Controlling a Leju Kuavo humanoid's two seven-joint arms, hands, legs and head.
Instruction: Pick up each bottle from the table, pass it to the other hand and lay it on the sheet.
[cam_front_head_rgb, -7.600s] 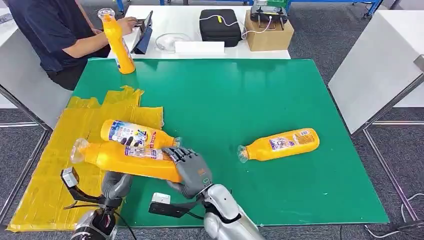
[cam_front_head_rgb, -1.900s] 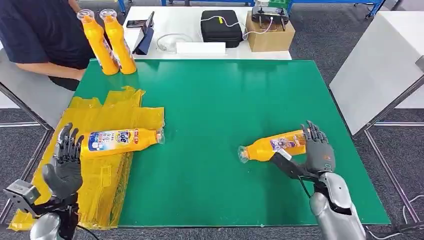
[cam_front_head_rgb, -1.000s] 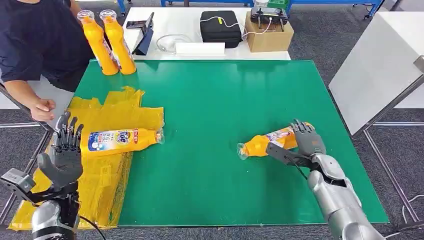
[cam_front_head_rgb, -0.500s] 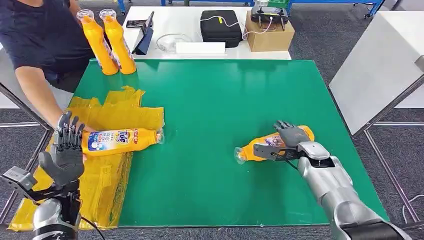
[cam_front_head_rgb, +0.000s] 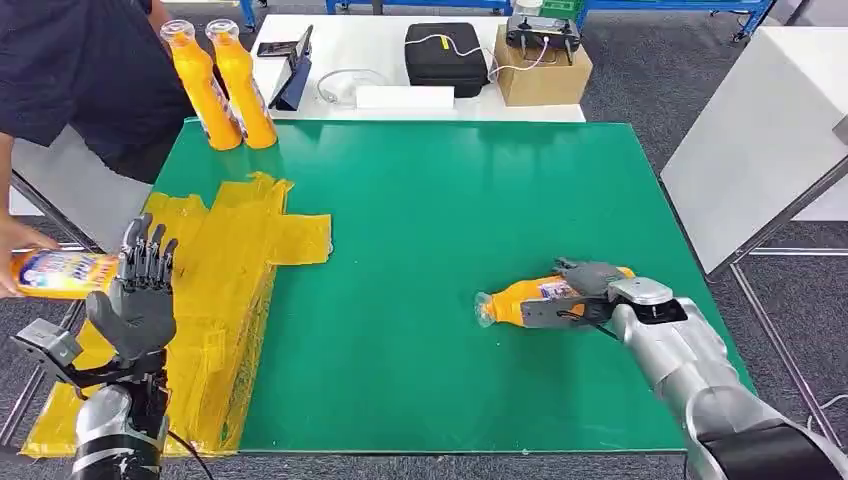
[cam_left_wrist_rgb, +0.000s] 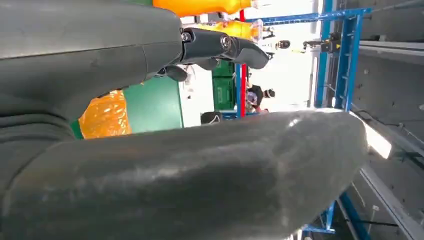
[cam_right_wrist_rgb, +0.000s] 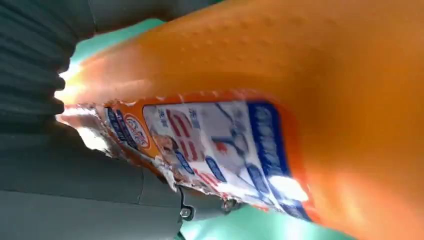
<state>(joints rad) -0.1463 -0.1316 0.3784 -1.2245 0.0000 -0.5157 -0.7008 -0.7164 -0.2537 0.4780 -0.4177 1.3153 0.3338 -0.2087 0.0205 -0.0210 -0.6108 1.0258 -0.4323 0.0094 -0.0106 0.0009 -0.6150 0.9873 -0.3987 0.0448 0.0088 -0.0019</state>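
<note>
An orange bottle (cam_front_head_rgb: 513, 298) lies on its side on the green table (cam_front_head_rgb: 450, 190), cap end toward the sheet. My right hand (cam_front_head_rgb: 590, 284) grips its body, fingers over the top and thumb along the near side. The right wrist view has the bottle's label (cam_right_wrist_rgb: 220, 145) pressed close against my right hand (cam_right_wrist_rgb: 55, 195). The yellow sheet (cam_front_head_rgb: 235, 255) covers the table's left edge with no bottle on it. My left hand (cam_front_head_rgb: 140, 300) is raised above the sheet's near left part, fingers spread and empty. Its fingers (cam_left_wrist_rgb: 220, 47) also stand apart in the left wrist view.
A person at the far left holds an orange bottle (cam_front_head_rgb: 60, 273) beside the table. Two orange bottles (cam_front_head_rgb: 222, 85) stand upright at the table's back left corner. Behind, a white table carries a black case (cam_front_head_rgb: 448, 45), a cardboard box (cam_front_head_rgb: 542, 62) and a tablet (cam_front_head_rgb: 295, 65).
The person has lifted the bottle off the sheet and carried it out to the left. My right hand now grips the bottle on the table. My left hand stays raised.
</note>
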